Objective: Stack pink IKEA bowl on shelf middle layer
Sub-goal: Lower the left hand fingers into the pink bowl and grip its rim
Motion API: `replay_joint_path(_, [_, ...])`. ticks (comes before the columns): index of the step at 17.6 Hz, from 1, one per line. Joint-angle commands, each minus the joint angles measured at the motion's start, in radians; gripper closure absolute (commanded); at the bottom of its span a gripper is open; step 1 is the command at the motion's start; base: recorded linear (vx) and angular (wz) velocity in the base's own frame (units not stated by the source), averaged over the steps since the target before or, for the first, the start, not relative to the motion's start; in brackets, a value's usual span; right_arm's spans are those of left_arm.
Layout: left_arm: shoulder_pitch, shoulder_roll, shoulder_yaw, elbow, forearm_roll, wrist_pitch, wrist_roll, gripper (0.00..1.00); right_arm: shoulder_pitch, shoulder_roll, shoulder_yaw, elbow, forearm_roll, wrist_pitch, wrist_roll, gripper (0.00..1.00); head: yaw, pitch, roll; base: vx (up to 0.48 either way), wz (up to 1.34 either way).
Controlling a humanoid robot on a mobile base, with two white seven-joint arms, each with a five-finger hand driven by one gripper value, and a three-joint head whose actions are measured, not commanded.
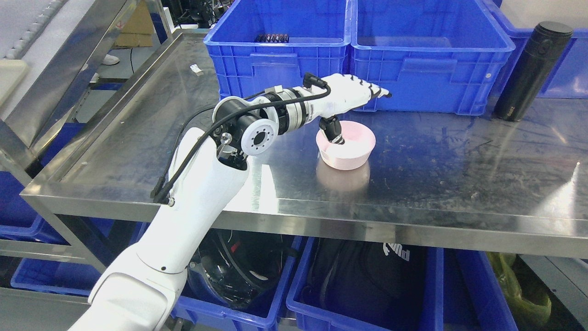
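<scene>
1. A stainless steel shelf surface (459, 184) is seen across the frame, scuffed, with glare reflected at the right.
2. Two blue plastic crates (358, 55) are set side by side at the back.
3. A black flask (533, 71) is stood just right of them.
4. More blue bins (367, 299) are stored beneath.

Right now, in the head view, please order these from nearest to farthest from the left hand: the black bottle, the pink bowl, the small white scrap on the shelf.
1. The pink bowl: directly under the left hand, whose thumb dips inside it.
2. The small white scrap: far to the hand's left, near the shelf's back edge.
3. The black bottle: far right, standing upright by a blue crate.
</scene>
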Motion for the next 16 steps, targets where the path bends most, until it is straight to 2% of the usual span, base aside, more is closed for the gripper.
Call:
replay_joint_path(1, [-0.016,0.1,-0.098,0.008,-0.015,0.0,-0.099,0.05,0.0,-0.017,0.005,-0.017,-0.001,-0.001,-0.001,0.0,0.0,0.0,0.0,-0.036,0.04])
replay_joint_path(4, [-0.022,0.091,-0.097,0.064,-0.015,0.0,-0.104,0.01,0.0,-0.017,0.005,-0.017,-0.001,-0.001,-0.001,0.0,0.0,0.0,0.0,-0.056,0.09])
replay_joint_path(6, [-0.036,0.055,-0.095,0.125,-0.017,-0.004,-0.095,0.02,0.0,-0.017,0.005,-0.017,0.0,-0.001,-0.001,0.0,0.0,0.0,0.0,-0.071,0.1])
replay_joint_path(16, [-0.082,-0.088,-0.081,0.325,-0.009,-0.085,-0.066,0.13,0.0,-0.017,0.005,-0.017,0.0,-0.001,-0.001,0.0,0.0,0.0,0.0,-0.011,-0.01])
